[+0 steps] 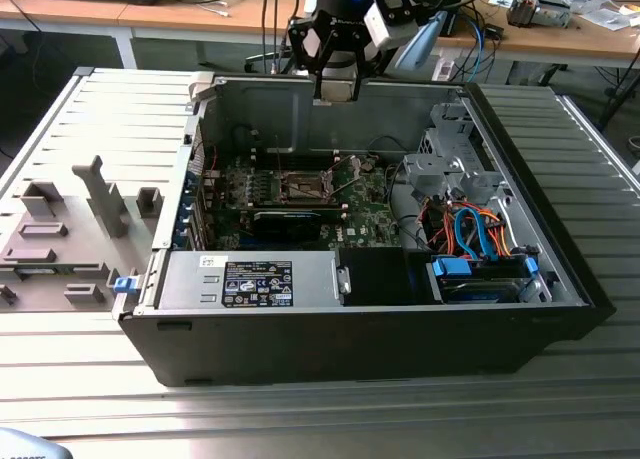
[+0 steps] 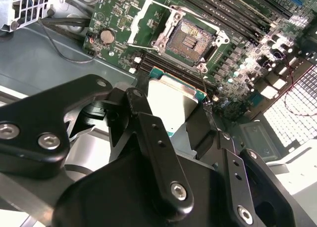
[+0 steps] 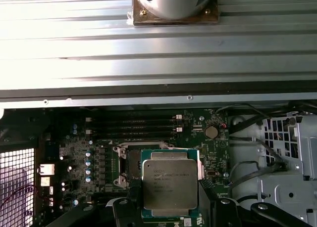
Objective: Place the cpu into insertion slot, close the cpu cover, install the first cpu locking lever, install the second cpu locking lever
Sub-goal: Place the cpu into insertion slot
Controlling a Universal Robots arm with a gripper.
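Note:
My gripper hangs above the open computer case, near its back wall, and is shut on the cpu. The cpu is a flat square chip with a silver top, pinched at two opposite edges by the black fingers. Below it on the green motherboard lies the insertion slot, its dark centre bare. The cpu cover, a thin silver frame, stands swung open beside the slot. In the first wrist view the cpu hides most of the insertion slot. I can make out the locking levers.
The case lies on its side on a ribbed metal table. A power supply runs along the near wall, and a drive cage with blue and orange cables fills the exterior view's right. Black memory slots run beside the socket.

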